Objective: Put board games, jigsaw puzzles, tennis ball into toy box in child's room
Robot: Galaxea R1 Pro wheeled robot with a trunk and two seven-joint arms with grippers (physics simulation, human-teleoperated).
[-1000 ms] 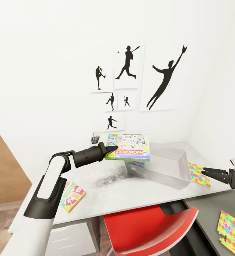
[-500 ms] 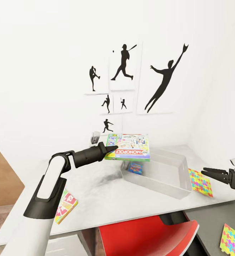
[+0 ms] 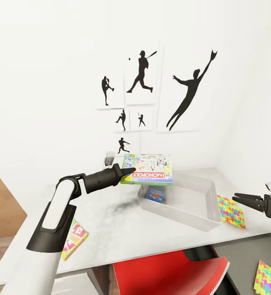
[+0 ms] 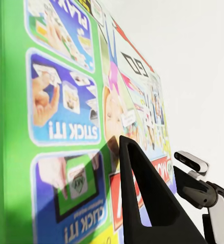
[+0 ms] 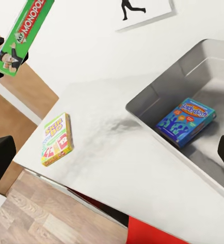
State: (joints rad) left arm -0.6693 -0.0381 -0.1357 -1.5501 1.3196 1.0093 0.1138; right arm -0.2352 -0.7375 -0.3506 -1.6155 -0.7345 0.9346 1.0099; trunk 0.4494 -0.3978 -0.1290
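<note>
Head view, far left: small flat yellow, green and red game box [image 3: 73,242] lies on the pale grey-white desk [image 3: 111,221] near its front left edge, partly behind the left arm's white forearm. Right wrist view shows the same box [image 5: 56,139] flat on the desk, well apart from the bin.

Left gripper [image 3: 127,171] extends forward, black fingers clamped on the near left edge of the green-edged printed "Monopoly" box [image 3: 149,169]. Box held roughly level in the air, over the left end of the wide shallow silvery grey bin [image 3: 184,198], clear of its rim. Left wrist view: one dark finger [image 4: 147,203] lies flat against the printed lid [image 4: 66,122].

Inside the bin: blue printed game box [image 3: 155,194] rests on the floor at the left end; right wrist view confirms it [image 5: 186,121] lying flat near the wall.

Wall behind: black baseball-player silhouette pictures [image 3: 141,73].

Right of the bin: thin multicoloured jigsaw sheet [image 3: 231,211] flat on the desk, just beside the bin's right end. Right gripper [image 3: 240,198] hovers near it, fingers wide open, holding nothing.

Front: red chair back [image 3: 168,272]. Far right corner: second multicoloured jigsaw sheet [image 3: 269,278] on the lower dark grey side table [image 3: 246,250].
</note>
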